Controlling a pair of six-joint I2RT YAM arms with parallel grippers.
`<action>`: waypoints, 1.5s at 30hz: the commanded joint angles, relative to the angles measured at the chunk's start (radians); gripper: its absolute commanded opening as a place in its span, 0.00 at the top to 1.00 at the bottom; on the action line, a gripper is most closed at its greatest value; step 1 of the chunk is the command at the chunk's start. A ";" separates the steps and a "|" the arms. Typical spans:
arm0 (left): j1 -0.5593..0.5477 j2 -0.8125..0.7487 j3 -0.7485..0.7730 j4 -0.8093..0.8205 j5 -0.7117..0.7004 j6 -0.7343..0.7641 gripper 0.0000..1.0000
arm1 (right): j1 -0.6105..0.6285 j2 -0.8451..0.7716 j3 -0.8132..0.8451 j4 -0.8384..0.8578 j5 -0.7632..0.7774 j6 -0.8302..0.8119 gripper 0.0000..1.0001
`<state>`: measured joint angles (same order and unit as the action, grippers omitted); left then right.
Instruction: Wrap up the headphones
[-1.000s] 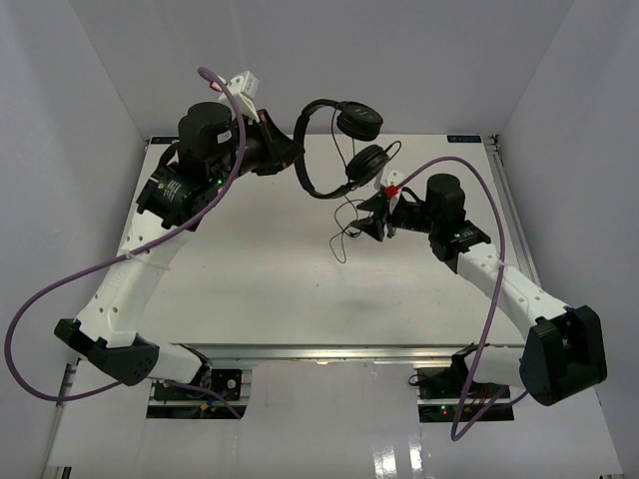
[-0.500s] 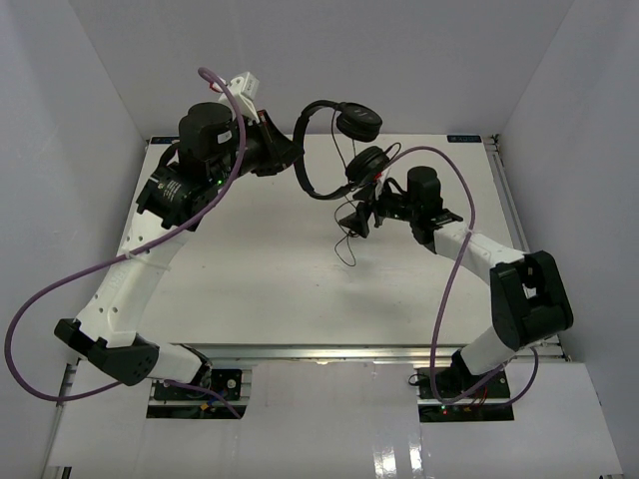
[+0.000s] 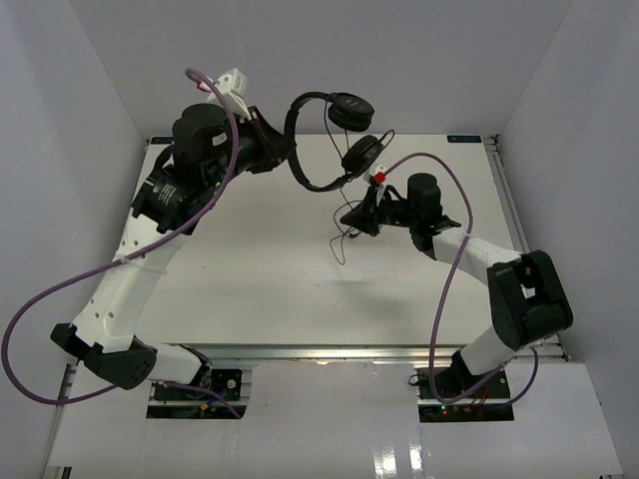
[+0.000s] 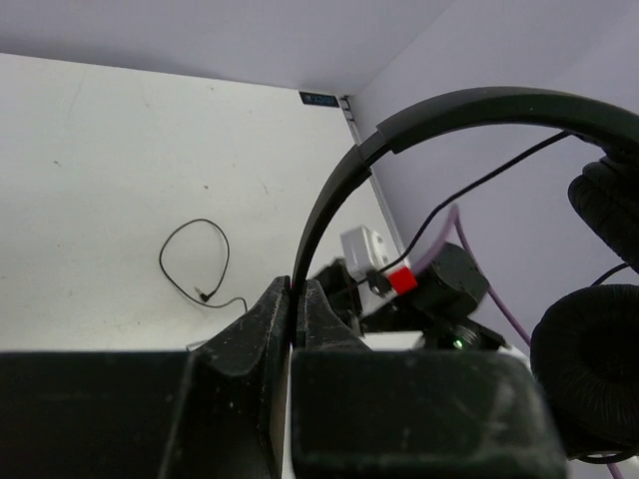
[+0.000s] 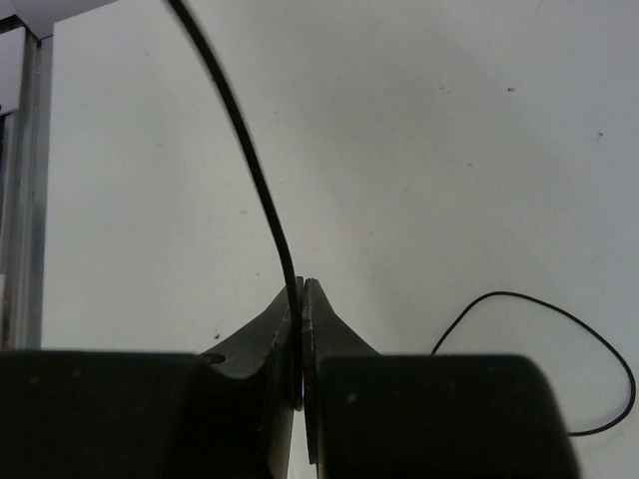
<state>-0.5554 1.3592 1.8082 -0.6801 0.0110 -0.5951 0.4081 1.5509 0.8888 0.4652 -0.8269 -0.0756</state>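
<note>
My left pincer [image 4: 297, 299] is clenched on the thin, smooth headband [image 4: 329, 195] of the black headphones [image 3: 324, 140], which hang above the far middle of the table [image 3: 250, 269], arc opening rightward and round padded earcups [image 3: 349, 110] at its right, while my right pincer [image 5: 300, 294] pinches their wiry cord [image 5: 262, 190].

The headphones [image 3: 349, 110] hang above the table's [image 3: 250, 269] far half.
</note>
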 commanded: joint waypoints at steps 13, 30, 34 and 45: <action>0.089 -0.018 -0.253 0.344 -0.365 -0.077 1.00 | 0.267 -0.314 0.315 -0.988 0.355 -0.635 0.92; 0.078 0.288 -0.404 0.337 -0.240 0.154 1.00 | 0.334 -0.339 0.489 -1.133 0.984 -1.093 0.92; 0.047 0.316 -0.462 0.373 -0.163 0.198 1.00 | 0.334 -0.365 0.450 -1.016 1.018 -1.151 0.92; -0.043 0.274 -0.548 0.360 0.079 0.360 1.00 | 0.305 -0.338 0.358 -0.707 0.979 -1.100 0.92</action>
<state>-0.5835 1.7307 1.3174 -0.3548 -0.0321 -0.2999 0.7379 1.1848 1.2415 -0.4184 0.1492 -1.2207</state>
